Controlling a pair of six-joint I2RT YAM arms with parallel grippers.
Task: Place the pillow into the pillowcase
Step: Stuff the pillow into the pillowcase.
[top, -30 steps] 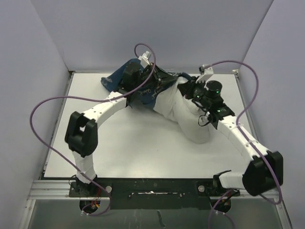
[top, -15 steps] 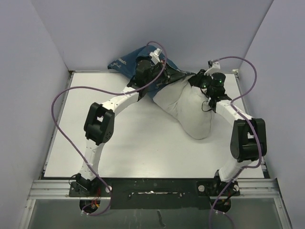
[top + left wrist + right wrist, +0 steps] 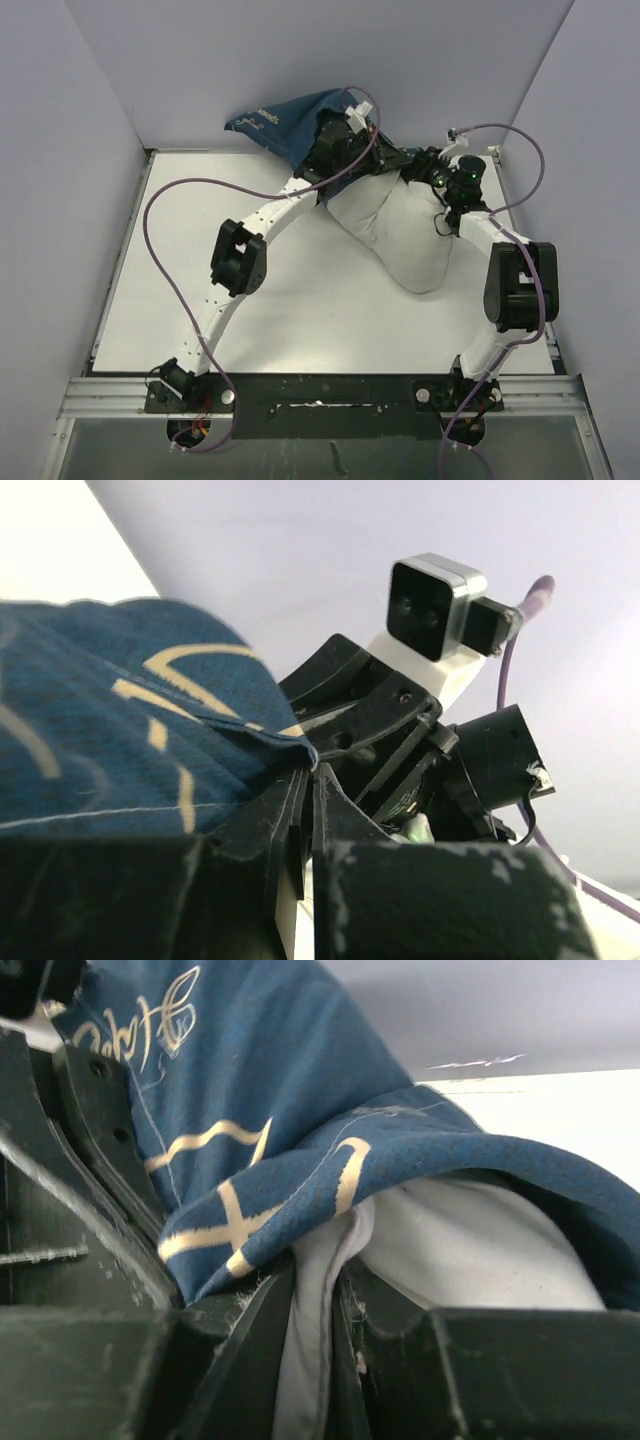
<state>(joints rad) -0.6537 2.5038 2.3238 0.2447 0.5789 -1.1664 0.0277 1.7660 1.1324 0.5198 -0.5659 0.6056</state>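
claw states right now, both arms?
Left claw: closed, pinching the pillowcase edge.
Right claw: closed on pillow cloth.

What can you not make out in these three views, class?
1. Top view: the pillowcase mouth, and how far the pillow is in; the left arm and right arm cover it.
2. Left wrist view: the pillow's shape; blue cloth and the right arm block it.
3. Right wrist view: the script; blurred and cut off by the top edge.
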